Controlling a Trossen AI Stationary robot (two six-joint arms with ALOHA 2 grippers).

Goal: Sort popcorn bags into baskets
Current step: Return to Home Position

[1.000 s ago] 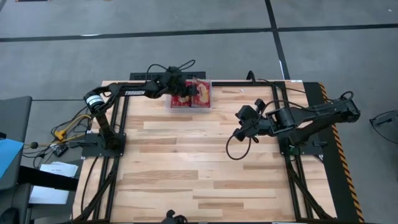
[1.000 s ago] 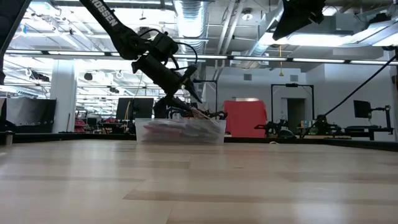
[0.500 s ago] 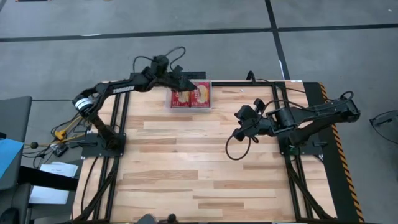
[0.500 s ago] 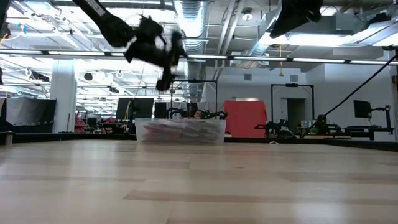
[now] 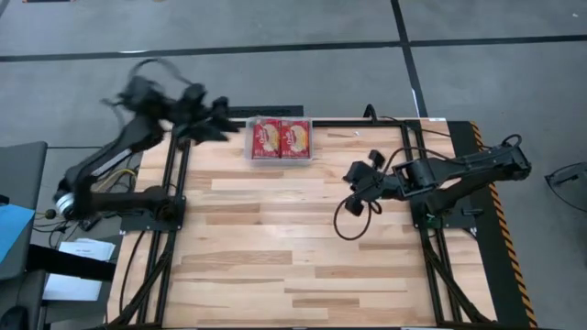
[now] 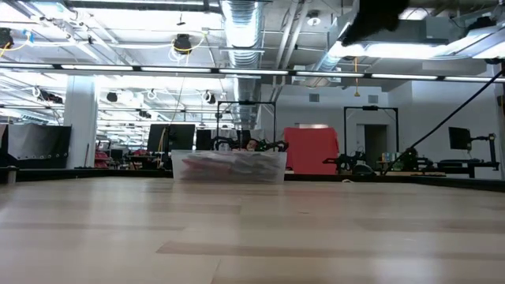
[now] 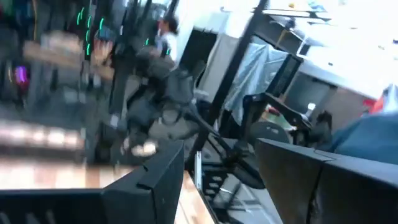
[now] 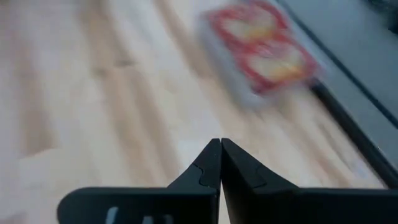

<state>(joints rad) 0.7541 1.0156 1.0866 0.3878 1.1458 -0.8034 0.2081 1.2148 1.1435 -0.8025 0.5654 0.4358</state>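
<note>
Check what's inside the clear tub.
Clear tub shows two red popcorn bags side by side on top. Anything beneath them is covered.

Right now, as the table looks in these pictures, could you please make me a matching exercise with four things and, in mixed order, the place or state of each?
Things:
1. left gripper
2. right gripper
3. clear tub
4. popcorn bags

Places or states:
A. shut, above the table's right half
B. lying side by side inside the tub
C. open and empty, by the far edge, left of the tub
D. standing on the wood at the far edge

Pairs: 1-C, 2-A, 3-D, 4-B
</note>
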